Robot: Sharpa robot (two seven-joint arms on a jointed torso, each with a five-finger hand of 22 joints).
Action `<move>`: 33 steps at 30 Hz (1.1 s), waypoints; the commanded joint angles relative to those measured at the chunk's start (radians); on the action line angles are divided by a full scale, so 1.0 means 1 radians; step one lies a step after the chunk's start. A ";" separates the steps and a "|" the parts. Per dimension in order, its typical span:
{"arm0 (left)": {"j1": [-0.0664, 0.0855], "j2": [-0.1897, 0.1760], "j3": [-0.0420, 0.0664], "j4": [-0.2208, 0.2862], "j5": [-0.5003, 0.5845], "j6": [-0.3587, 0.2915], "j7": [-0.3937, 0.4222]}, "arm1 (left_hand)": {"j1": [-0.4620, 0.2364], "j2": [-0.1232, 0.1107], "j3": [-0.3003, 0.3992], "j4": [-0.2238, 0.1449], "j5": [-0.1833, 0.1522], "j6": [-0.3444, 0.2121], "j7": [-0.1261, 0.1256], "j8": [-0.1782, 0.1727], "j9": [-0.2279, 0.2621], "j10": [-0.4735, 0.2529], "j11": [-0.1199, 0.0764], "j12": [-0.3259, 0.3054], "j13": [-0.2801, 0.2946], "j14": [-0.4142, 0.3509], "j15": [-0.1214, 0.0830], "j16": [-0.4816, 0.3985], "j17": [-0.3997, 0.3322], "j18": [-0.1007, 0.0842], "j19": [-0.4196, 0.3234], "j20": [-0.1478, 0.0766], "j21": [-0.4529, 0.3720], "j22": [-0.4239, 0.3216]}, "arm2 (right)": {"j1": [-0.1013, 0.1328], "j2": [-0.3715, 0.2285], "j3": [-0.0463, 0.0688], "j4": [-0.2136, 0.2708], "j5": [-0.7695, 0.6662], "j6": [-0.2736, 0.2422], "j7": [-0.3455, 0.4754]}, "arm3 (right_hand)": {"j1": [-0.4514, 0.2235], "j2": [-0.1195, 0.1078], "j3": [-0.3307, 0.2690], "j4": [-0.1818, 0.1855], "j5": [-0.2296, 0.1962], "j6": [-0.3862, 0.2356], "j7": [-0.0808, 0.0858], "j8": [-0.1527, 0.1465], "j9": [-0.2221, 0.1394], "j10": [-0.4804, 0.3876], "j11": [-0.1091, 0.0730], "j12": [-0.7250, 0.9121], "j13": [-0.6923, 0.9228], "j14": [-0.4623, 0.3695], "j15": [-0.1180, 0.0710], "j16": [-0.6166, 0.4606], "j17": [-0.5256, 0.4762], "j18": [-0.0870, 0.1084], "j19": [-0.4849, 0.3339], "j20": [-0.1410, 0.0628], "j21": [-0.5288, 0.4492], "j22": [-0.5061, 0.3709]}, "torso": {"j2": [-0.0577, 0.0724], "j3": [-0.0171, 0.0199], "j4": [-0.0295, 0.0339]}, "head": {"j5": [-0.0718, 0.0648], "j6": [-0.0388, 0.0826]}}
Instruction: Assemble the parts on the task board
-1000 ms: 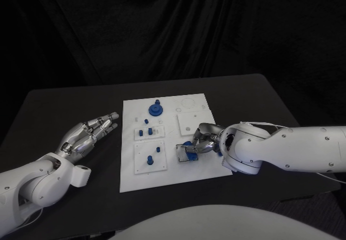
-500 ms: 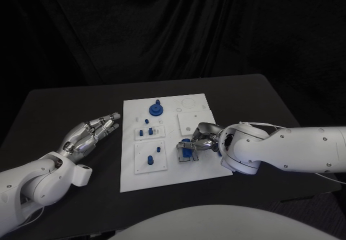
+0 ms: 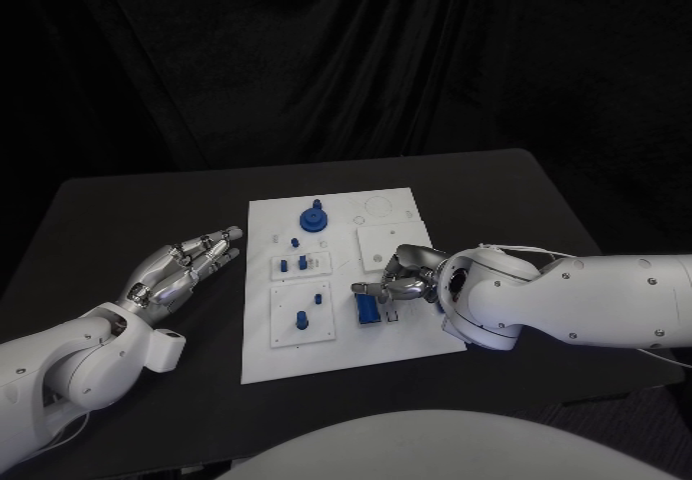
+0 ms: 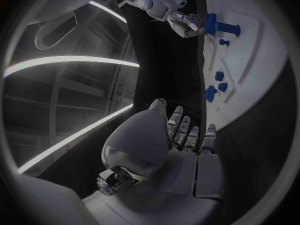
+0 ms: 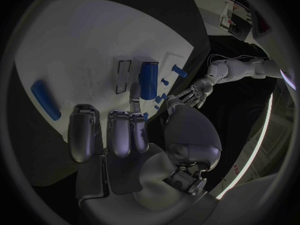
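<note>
- The right hand (image 3: 405, 281) is over the near right part of the task board (image 3: 343, 345), its fingers (image 5: 119, 130) curled beside an oblong blue part (image 3: 372, 307); against the picture of a second ago the part has turned from lying askew under the fingers to standing roughly square beside a small pale frame
- Whether the hand still pinches that part I cannot tell: in the right wrist view one fingertip lies alongside the part (image 5: 148, 80), touching or just beside it, while the rest hang short of it
- Judging by this, the part has just been set down or nearly so, and the step in hand is the placing or the letting go
- On the near left of the board a blue peg (image 3: 302, 320) stands in its own plate, unchanged
- The left hand (image 3: 176, 272) hangs over the black table (image 3: 130, 205), left of the board and apart from it, flat with fingers spread and holding nothing, as before
- Farther up the board small blue parts (image 3: 294, 264) sit in another plate, and beyond them, at the far end, a larger round blue part (image 3: 312, 218); none has moved
</note>
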State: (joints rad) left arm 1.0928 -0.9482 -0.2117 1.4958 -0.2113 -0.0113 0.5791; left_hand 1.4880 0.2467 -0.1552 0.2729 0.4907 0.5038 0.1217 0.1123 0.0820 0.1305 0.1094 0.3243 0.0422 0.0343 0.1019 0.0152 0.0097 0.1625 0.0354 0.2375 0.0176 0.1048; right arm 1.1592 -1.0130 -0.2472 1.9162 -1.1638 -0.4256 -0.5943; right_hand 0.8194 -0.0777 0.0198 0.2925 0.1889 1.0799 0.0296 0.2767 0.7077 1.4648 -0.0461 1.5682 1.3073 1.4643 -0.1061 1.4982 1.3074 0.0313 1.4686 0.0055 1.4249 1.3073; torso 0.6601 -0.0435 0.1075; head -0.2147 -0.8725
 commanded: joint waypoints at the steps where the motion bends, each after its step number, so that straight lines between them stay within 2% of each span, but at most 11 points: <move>1: -0.002 0.002 0.001 0.001 0.005 0.014 0.005 | 0.013 0.000 0.001 -0.005 0.005 0.001 0.005 0.005 -0.001 0.003 0.008 0.004 0.001 0.000 0.010 0.004 0.001 0.019 0.000 0.005 0.005 -0.001 | -0.003 -0.005 0.000 0.004 -0.028 -0.002 0.002 | 0.025 0.009 -0.010 0.000 0.010 -0.003 0.000 -0.007 0.003 0.106 0.006 0.003 0.263 0.075 0.006 0.000 0.086 0.006 0.042 0.006 0.000 0.214 | 0.000 0.0001 -0.0002 | 0.001 0.000; 4: -0.003 0.002 0.001 0.000 0.005 0.015 0.005 | 0.013 0.000 0.001 -0.005 0.005 0.001 0.005 0.005 -0.001 0.003 0.008 0.004 0.001 0.000 0.010 0.004 0.001 0.019 0.000 0.005 0.005 -0.001 | -0.003 -0.013 0.000 0.005 -0.060 -0.042 0.035 | 0.106 0.017 -0.023 -0.011 0.088 -0.013 0.002 -0.005 0.013 0.106 0.007 0.003 0.263 0.076 0.006 0.003 0.091 0.005 0.043 0.006 0.002 0.215 | 0.000 0.0006 0.0000 | 0.004 0.000; 7: -0.004 0.001 0.001 0.000 0.005 0.014 0.006 | 0.014 0.000 0.001 -0.006 0.006 0.001 0.006 0.005 -0.001 0.003 0.008 0.004 0.002 0.000 0.010 0.004 0.001 0.019 0.001 0.005 0.005 0.000 | -0.003 -0.026 0.000 0.009 -0.131 -0.111 0.090 | 0.167 0.012 -0.030 -0.010 0.118 -0.033 0.005 0.005 0.024 0.106 0.009 0.003 0.263 0.076 0.008 0.003 0.090 0.006 0.041 0.008 -0.001 0.214 | 0.000 0.0006 -0.0005 | 0.010 0.000; 12: -0.004 -0.001 0.001 0.001 0.005 0.012 0.011 | 0.017 -0.001 0.003 -0.008 0.007 0.003 0.007 0.005 -0.001 0.005 0.009 0.007 0.002 0.004 0.011 0.007 0.003 0.020 0.002 0.006 0.006 0.003 | -0.005 -0.056 0.000 0.022 -0.319 -0.231 0.182 | 0.342 -0.011 -0.033 -0.045 0.218 -0.138 0.028 0.021 0.042 0.106 0.028 0.003 0.263 0.077 0.023 0.008 0.102 0.005 0.040 0.019 0.001 0.215 | 0.000 -0.0001 -0.0004 | 0.021 0.000; 13: -0.004 -0.002 0.001 0.002 0.005 0.011 0.012 | 0.017 -0.001 0.003 -0.008 0.007 0.003 0.007 0.005 -0.001 0.005 0.010 0.007 0.002 0.005 0.011 0.007 0.003 0.020 0.002 0.006 0.006 0.003 | -0.007 -0.063 0.000 0.026 -0.351 -0.245 0.193 | 0.381 -0.017 -0.041 -0.042 0.217 -0.194 0.041 0.029 0.048 0.106 0.042 0.003 0.263 0.079 0.032 0.014 0.114 0.003 0.042 0.026 0.007 0.217 | -0.001 -0.0003 -0.0008 | 0.024 0.000; 15: -0.004 -0.003 0.001 0.002 0.005 0.010 0.014 | 0.017 -0.001 0.003 -0.008 0.007 0.003 0.007 0.005 -0.001 0.005 0.010 0.007 0.002 0.005 0.011 0.007 0.003 0.020 0.002 0.006 0.006 0.003 | -0.014 -0.077 0.000 0.035 -0.426 -0.261 0.205 | 0.415 -0.032 -0.051 -0.041 0.205 -0.258 0.048 0.030 0.051 0.106 0.037 0.003 0.263 0.081 0.032 0.018 0.124 0.002 0.043 0.029 0.011 0.219 | -0.001 -0.0005 -0.0012 | 0.030 0.000; 16: -0.004 -0.004 0.001 0.002 0.005 0.009 0.015 | 0.018 -0.002 0.004 -0.009 0.007 0.004 0.007 0.006 -0.001 0.005 0.010 0.008 0.002 0.006 0.011 0.007 0.003 0.020 0.002 0.006 0.006 0.003 | -0.018 -0.083 0.000 0.039 -0.457 -0.260 0.206 | 0.452 -0.033 -0.071 -0.004 0.187 -0.328 0.052 0.078 0.074 0.106 0.036 0.003 0.263 0.081 0.029 0.020 0.128 0.002 0.042 0.031 0.011 0.218 | 0.000 -0.0007 -0.0013 | 0.035 0.000; 19: -0.005 -0.006 0.001 0.003 0.005 0.008 0.016 | 0.019 -0.002 0.004 -0.009 0.008 0.005 0.007 0.006 -0.001 0.006 0.010 0.009 0.002 0.006 0.012 0.008 0.003 0.020 0.002 0.006 0.006 0.004 | -0.030 -0.094 -0.001 0.045 -0.516 -0.243 0.204 | 0.500 -0.049 -0.079 -0.003 0.130 -0.496 0.063 0.067 0.067 0.106 0.040 0.003 0.263 0.078 0.035 0.015 0.117 0.007 0.032 0.031 -0.007 0.213 | -0.001 -0.0013 -0.0002 | 0.040 0.000; 22: -0.005 -0.006 0.001 0.003 0.005 0.008 0.017 | 0.019 -0.002 0.004 -0.009 0.008 0.005 0.007 0.006 -0.001 0.006 0.010 0.009 0.002 0.006 0.012 0.008 0.003 0.020 0.002 0.006 0.006 0.004 | -0.046 -0.099 -0.001 0.046 -0.546 -0.229 0.210 | 0.539 -0.073 -0.056 0.001 0.091 -0.596 0.068 0.082 0.060 0.106 0.045 0.003 0.263 0.076 0.039 0.014 0.113 0.008 0.029 0.035 -0.011 0.211 | -0.001 -0.0018 -0.0002 | 0.046 0.000; 25: -0.005 -0.007 0.001 0.003 0.005 0.009 0.018 | 0.019 -0.002 0.004 -0.010 0.008 0.004 0.007 0.006 -0.001 0.006 0.010 0.009 0.002 0.006 0.012 0.008 0.003 0.020 0.002 0.006 0.006 0.003 | -0.062 -0.098 -0.001 0.045 -0.563 -0.219 0.220 | 0.563 -0.110 0.029 0.001 0.053 -0.656 0.069 0.112 0.040 0.106 0.046 0.003 0.263 0.077 0.040 0.015 0.116 0.007 0.030 0.037 -0.008 0.212 | 0.000 -0.0013 -0.0003 | 0.048 0.000; 33: -0.007 -0.008 0.001 0.002 0.005 0.011 0.015 | 0.020 -0.002 0.005 -0.010 0.008 0.004 0.008 0.006 -0.001 0.007 0.011 0.010 0.002 0.007 0.012 0.008 0.003 0.020 0.002 0.006 0.006 0.003 | -0.117 -0.085 -0.001 0.035 -0.589 -0.196 0.236 | 0.609 -0.118 0.051 0.000 0.046 -0.701 0.067 0.151 0.010 0.106 0.044 0.003 0.263 0.084 0.038 0.027 0.145 -0.010 0.063 0.035 0.060 0.235 | 0.001 -0.0013 -0.0018 | 0.047 0.000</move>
State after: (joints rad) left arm 1.0878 -0.9560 -0.2117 1.4958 -0.2111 -0.0089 0.5779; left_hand 1.4998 0.2428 -0.1512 0.2688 0.4944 0.5075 0.1253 0.1123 0.0822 0.1370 0.1158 0.3288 0.0432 0.0417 0.1092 0.0191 0.0117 0.1624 0.0348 0.2380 0.0176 0.1073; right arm 1.0508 -1.0994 -0.2479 1.9526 -1.7031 -0.6252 -0.3848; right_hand 1.4215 -0.1947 0.0665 0.2924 0.2383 0.3834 0.0974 0.4243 0.7197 1.4664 -0.0089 1.5682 1.3079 1.4669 -0.0712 1.5221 1.3073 0.0314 1.4669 0.0360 1.4803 1.3079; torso 0.6597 -0.0447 0.1072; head -0.1681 -0.8725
